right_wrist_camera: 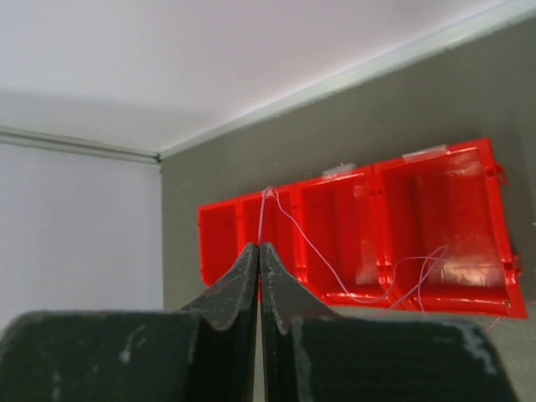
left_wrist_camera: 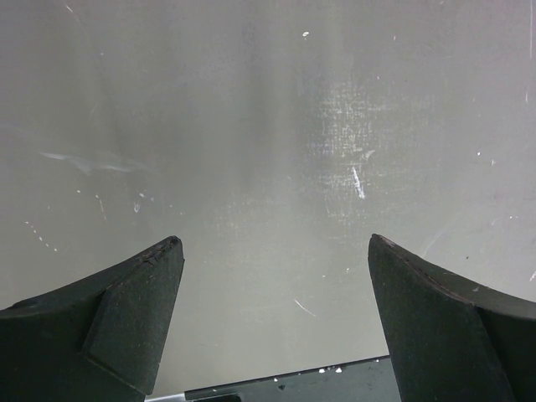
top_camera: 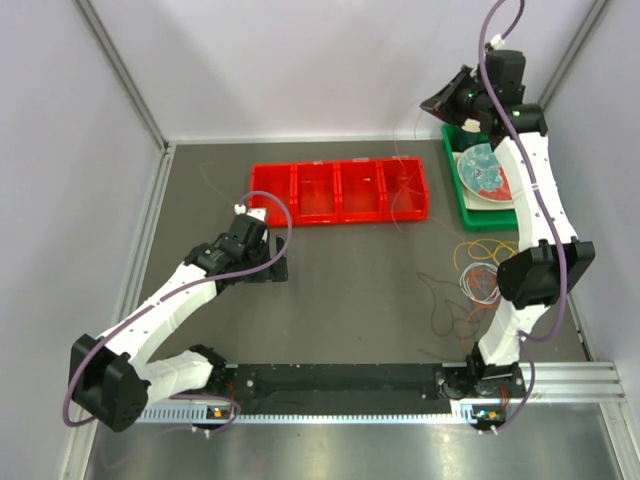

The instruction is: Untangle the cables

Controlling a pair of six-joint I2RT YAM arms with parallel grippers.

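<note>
A loose pile of thin cables [top_camera: 480,280], in yellow, red, pale and dark loops, lies on the table beside the right arm's lower link. My right gripper [top_camera: 430,103] [right_wrist_camera: 259,245] is raised at the back right. It is shut on one hair-fine white-lilac cable [right_wrist_camera: 323,260], which rises from the fingertips and trails down into the red tray [right_wrist_camera: 435,209]. My left gripper [top_camera: 280,268] [left_wrist_camera: 274,243] hovers open over bare table left of centre, with nothing between its fingers.
The red tray [top_camera: 340,165] has several compartments and sits at the back centre. A green tray [top_camera: 452,180] holding a white plate stands at the back right under the right arm. Walls close in the left, right and back sides.
</note>
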